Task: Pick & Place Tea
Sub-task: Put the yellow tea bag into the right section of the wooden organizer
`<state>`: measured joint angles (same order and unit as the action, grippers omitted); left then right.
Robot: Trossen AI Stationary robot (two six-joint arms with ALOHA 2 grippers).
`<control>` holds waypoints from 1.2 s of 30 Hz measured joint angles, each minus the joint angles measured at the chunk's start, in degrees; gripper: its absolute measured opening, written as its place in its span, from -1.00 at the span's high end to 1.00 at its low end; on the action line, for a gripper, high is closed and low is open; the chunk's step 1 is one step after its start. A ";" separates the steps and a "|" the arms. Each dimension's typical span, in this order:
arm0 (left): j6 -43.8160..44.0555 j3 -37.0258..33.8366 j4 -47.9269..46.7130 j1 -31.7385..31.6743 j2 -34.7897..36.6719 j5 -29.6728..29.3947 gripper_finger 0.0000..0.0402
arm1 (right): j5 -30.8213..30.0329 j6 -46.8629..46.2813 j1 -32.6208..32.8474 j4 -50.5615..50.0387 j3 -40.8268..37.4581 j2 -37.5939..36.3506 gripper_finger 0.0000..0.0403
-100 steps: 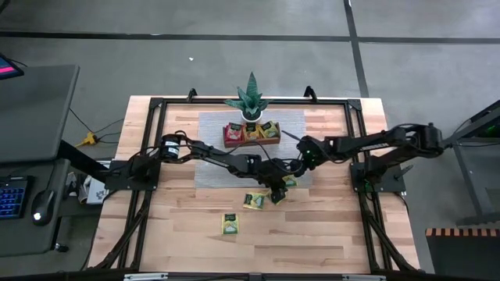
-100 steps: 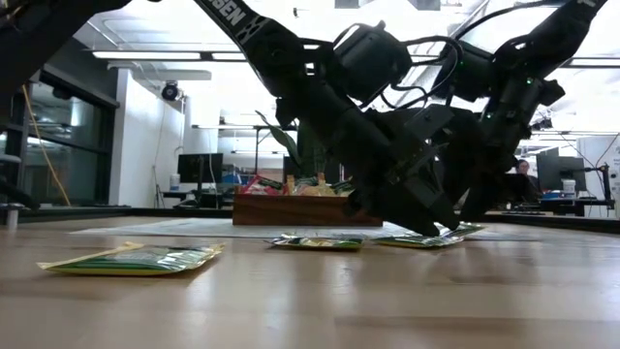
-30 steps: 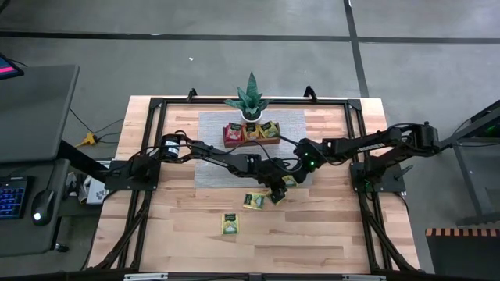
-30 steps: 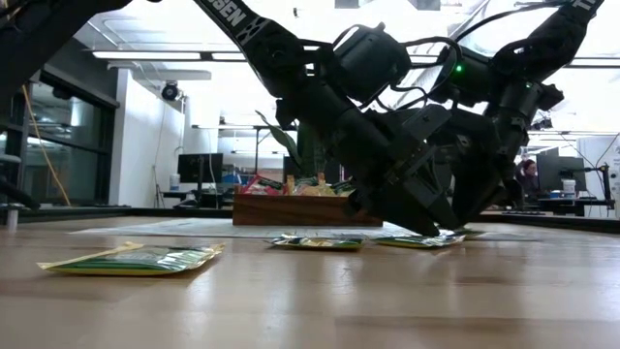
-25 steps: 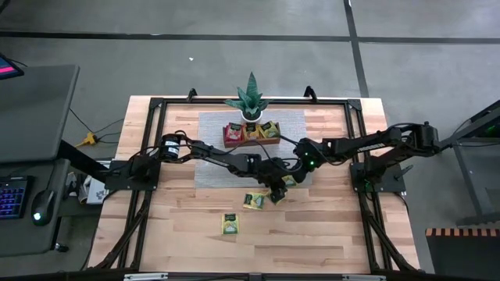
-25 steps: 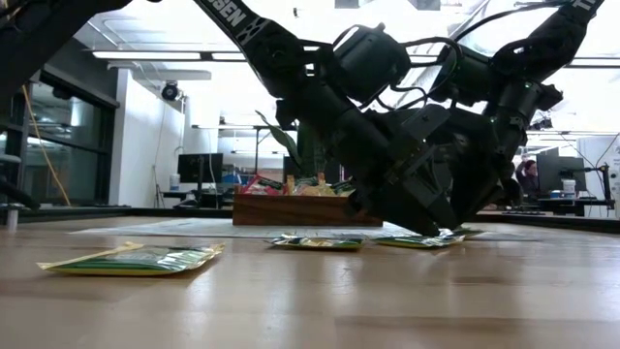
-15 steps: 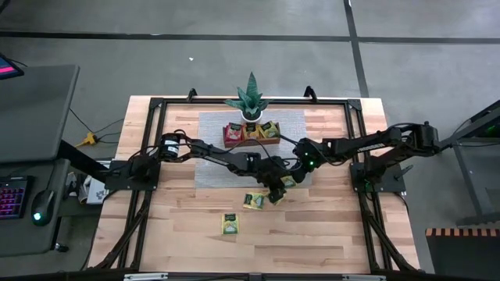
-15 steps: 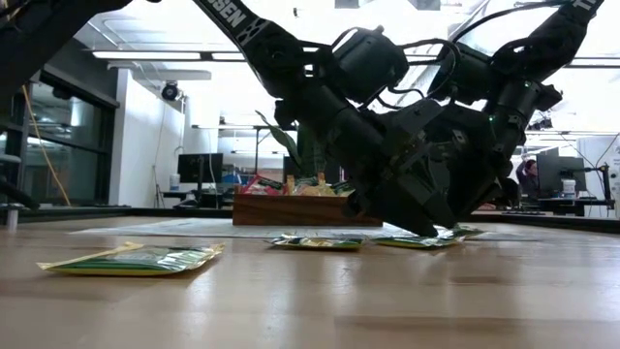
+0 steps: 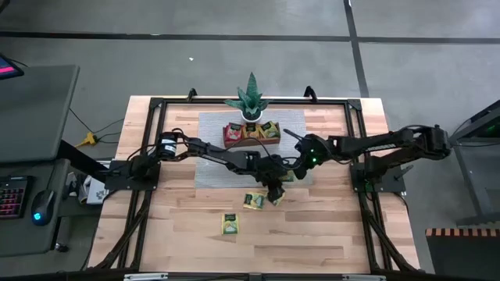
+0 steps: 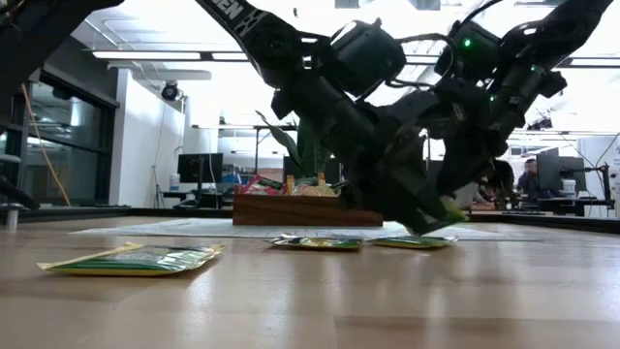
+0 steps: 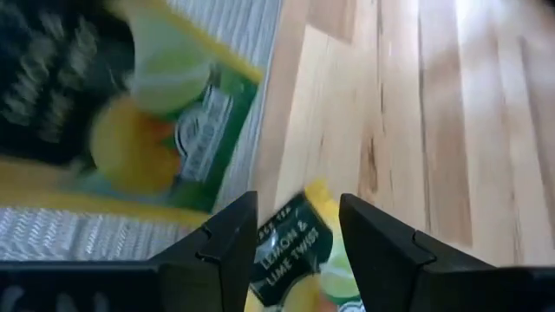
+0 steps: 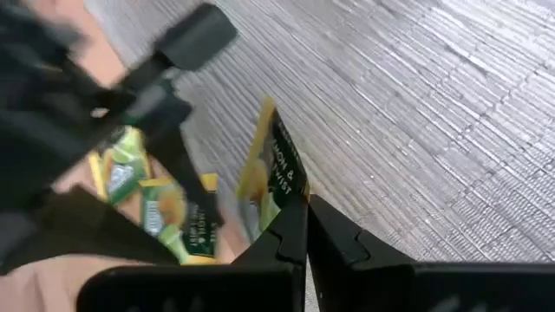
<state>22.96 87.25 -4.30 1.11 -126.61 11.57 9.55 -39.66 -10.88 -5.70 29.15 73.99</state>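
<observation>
The tea shows as small flat packets. A yellow-green tea packet [image 12: 270, 169] is in my shut right gripper [image 12: 305, 208], raised over the grey mat [image 9: 215, 156] near the table's middle. My left gripper [image 11: 295, 238] is open just beside it, its fingers on either side of a second yellow-green packet [image 11: 290, 256] that lies flat on the wood; I cannot tell whether they touch it. Two more packets [image 9: 252, 201] [image 9: 229, 224] lie flat nearer the front. The wooden tray [image 9: 251, 133] at the mat's far edge holds red and yellow packets. My right gripper pinches the tea packet by one edge [image 12: 284, 195] between its two fingers. The fingers slant down from the table's right side. The packet stands up on edge beyond the fingertips, tilted, lifted clear of the mat.
A spiky green potted plant [image 9: 251, 97] stands right behind the tray. A black frame [image 9: 156, 105] runs round the tabletop. The two grippers sit close together over the mat's near right corner. Bare wood lies toward the front edge [image 9: 312, 242].
My right gripper has risen from the mat with the yellow-green packet, which lay flat a second ago and now stands tilted, clear of the surface. The other packets have stayed in place.
</observation>
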 joint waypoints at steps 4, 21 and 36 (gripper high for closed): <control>-0.48 0.10 -0.10 -0.36 2.16 0.02 0.19 | -0.30 0.22 0.02 -1.86 0.00 -3.30 1.00; -8.84 0.43 -9.80 -4.73 15.07 -5.96 0.19 | -9.19 5.46 -0.09 -6.88 0.00 -18.90 1.00; -14.86 0.22 -12.56 -15.09 30.46 2.25 0.19 | -11.06 15.67 -5.49 -6.41 5.53 -21.50 1.00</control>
<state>8.10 87.47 -16.85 -13.98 -96.15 13.82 -1.51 -23.99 -16.36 -12.11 34.68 52.49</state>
